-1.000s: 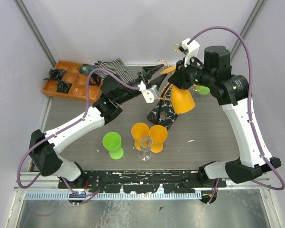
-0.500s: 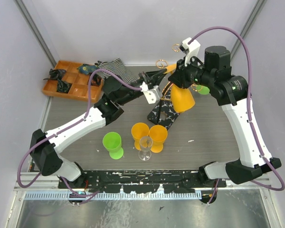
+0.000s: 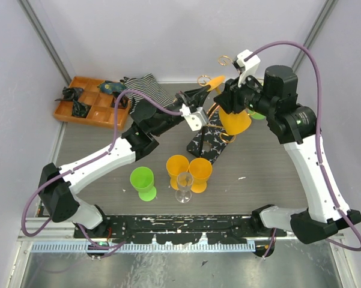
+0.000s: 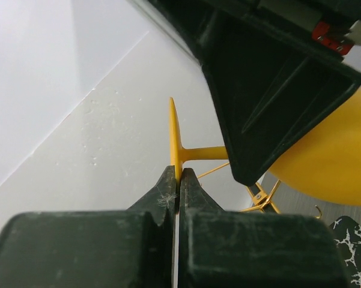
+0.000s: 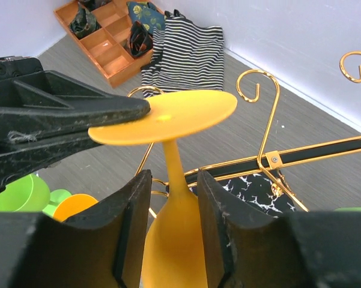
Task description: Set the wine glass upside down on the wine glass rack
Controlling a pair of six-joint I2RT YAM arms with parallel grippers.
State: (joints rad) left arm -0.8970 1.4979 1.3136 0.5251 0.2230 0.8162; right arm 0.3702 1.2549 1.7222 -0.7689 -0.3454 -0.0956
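An orange wine glass (image 3: 235,122) hangs upside down over the rack, its foot up and its bowl down. My left gripper (image 3: 205,91) is shut on the rim of the foot (image 4: 174,135), pinching the thin disc edge-on. My right gripper (image 5: 171,180) is open, its fingers (image 5: 132,210) straddling the stem (image 5: 173,165) just above the bowl with a gap on each side. The wine glass rack (image 3: 224,60) is gold wire with curled arms on a black speckled base (image 3: 207,144). Its arms (image 5: 265,129) lie right behind and below the glass.
An orange divided tray (image 3: 87,102) and a striped cloth (image 3: 141,84) lie at the back left. A green cup (image 3: 143,180), two orange cups (image 3: 178,165) and a clear wine glass (image 3: 184,183) stand near the front middle. Something green (image 3: 258,114) sits behind my right arm.
My right arm and the orange glass have shifted a little to the right and up. My left gripper has stayed in place and closed on the foot.
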